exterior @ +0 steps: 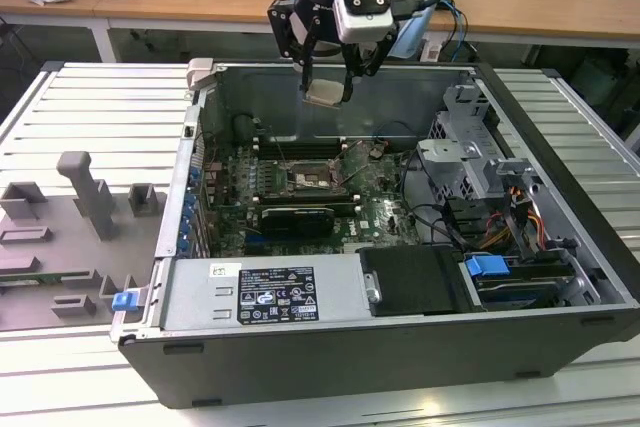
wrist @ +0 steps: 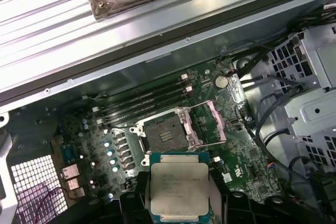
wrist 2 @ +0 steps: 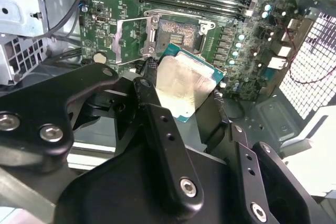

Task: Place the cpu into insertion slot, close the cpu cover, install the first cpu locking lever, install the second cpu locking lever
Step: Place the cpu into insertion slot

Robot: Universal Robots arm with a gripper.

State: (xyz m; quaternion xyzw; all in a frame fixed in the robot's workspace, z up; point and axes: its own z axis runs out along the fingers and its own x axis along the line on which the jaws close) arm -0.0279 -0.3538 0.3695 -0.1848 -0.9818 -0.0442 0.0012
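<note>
- High over the open computer case (exterior: 400,357), in the exterior view, the gripper (exterior: 326,87) hangs with the cpu (exterior: 322,94) pinched between its two fingers, which are closed onto the chip and hold nothing else.
- In the second wrist view one of the black fingers (wrist 2: 151,90) presses one edge of the chip and the other presses the opposite edge. The remaining two edges are free, with a thin green rim showing around the pale metal top.
- The chip is held roughly level and well apart from the motherboard (exterior: 385,217) below it, touching nothing but the fingers.
- The insertion slot (wrist: 164,136) lies on the board below, offset to one side of the chip rather than straight under it, with its dark centre bare.
- The cpu cover (wrist: 207,124) is swung up and open along one side of the slot, its square window clear of the socket.
- Along the slot's far edge run the long memory slots (wrist: 142,100); the graphics card (exterior: 295,219) lies just beside its near edge in the exterior view.
- Toward the exterior view's right stand the drive cage (exterior: 470,147) and loose cables (exterior: 430,217), well apart from the slot.
- Open room remains straight above the socket, inside the case walls.
</note>
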